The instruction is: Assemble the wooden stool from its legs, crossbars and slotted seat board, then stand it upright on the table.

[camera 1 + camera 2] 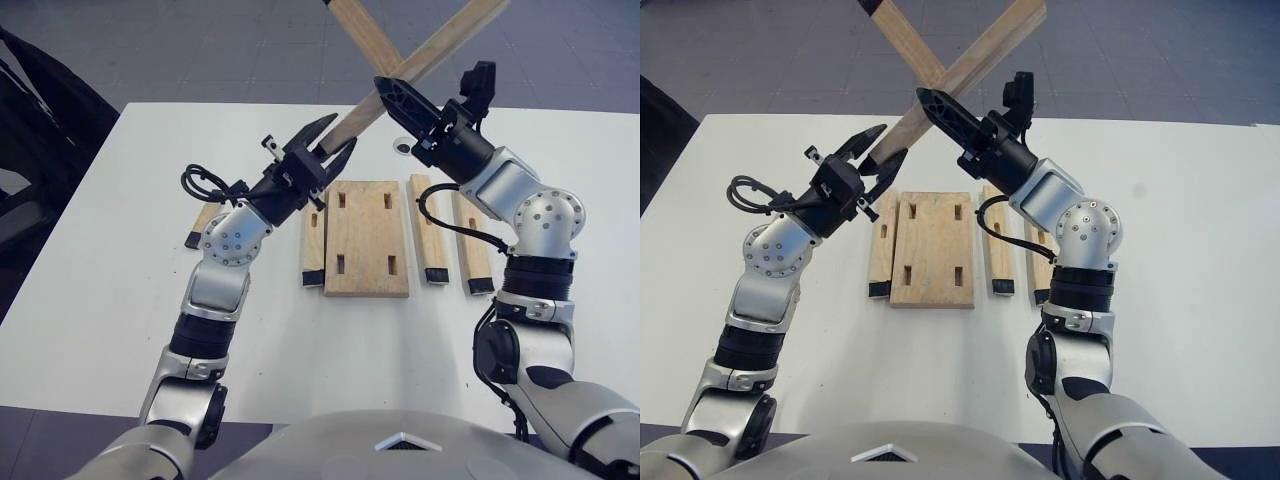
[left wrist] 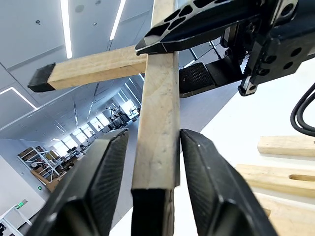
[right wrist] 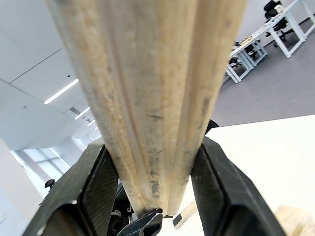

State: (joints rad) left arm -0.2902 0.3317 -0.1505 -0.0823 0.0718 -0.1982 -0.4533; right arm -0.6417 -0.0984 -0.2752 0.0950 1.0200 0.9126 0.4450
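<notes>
Two stool legs are held up in the air and joined in a T above the far side of the tabletop (image 1: 150,300). The right-leaning leg (image 1: 440,40) has its lower end between the jaws of the left gripper (image 1: 343,132). Its jaws are opening, with a gap beside the wood. The left-leaning leg (image 1: 368,35) has a black cap at its upper end, and the right-leaning one is clamped between the jaws of the right gripper (image 3: 155,162). The slotted seat board (image 1: 365,250) is lying flat mid-tabletop with four slots facing up. One wooden bar (image 1: 313,245) is laid just beside its left edge, and two more bars (image 1: 428,225) (image 1: 470,250) are lined up on its right. A fourth bar (image 1: 203,222) is partly hidden behind the left arm.
</notes>
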